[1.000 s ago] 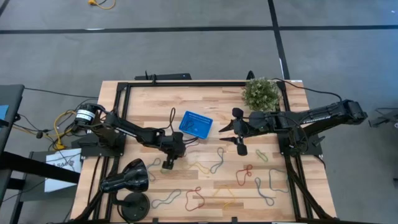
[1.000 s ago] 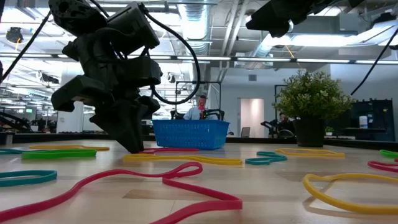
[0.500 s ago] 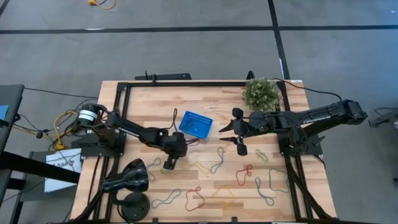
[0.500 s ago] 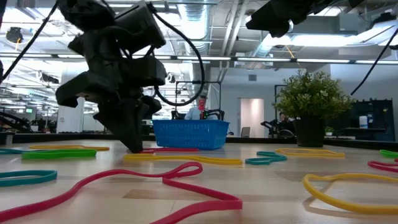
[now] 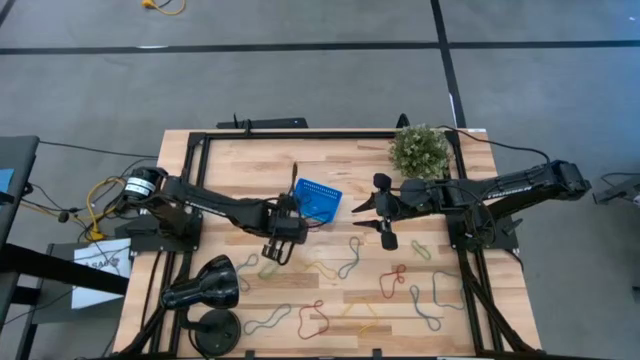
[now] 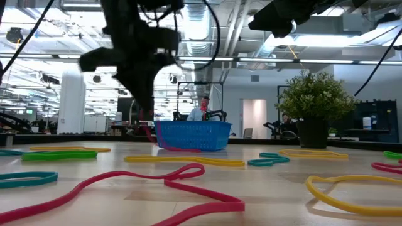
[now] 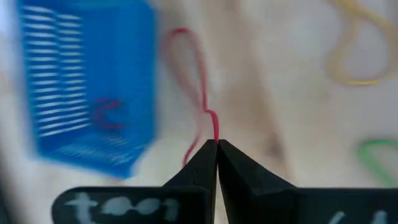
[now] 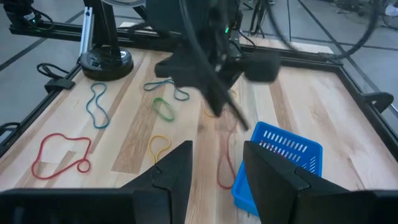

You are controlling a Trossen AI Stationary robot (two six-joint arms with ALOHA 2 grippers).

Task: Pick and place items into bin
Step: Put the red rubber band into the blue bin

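Note:
My left gripper (image 5: 272,251) (image 6: 146,118) hangs above the table just left of and nearer than the blue mesh bin (image 5: 317,198) (image 6: 191,135) (image 7: 87,81). It is shut on a red loop (image 7: 200,81). A short red piece (image 7: 106,115) shows inside the bin. Other loops lie flat on the wood: yellow (image 6: 188,161), red (image 6: 157,185), green (image 6: 59,154), teal (image 6: 270,160). My right gripper (image 5: 386,211) (image 8: 214,168) waits open, raised, to the right of the bin and beside the plant. My left gripper pinches the red loop's upper end (image 7: 216,138) between its two fingertips, coming from above and pointing down. The loop hangs slack below the fingers (image 6: 151,133), and its lower end (image 6: 188,150) lies on the table in front of the bin.
A potted plant (image 5: 420,150) (image 6: 317,103) stands at the far right corner. A black lamp-like stand (image 5: 205,285) sits at the near left. Loops are scattered over the near half (image 5: 400,280). Black frame rails (image 5: 300,133) run along the table's edges.
My left gripper has risen from the table and moved toward the bin, staying shut. The red loop, which lay flat in front of the bin, now hangs from the fingers with only its lower end on the wood.

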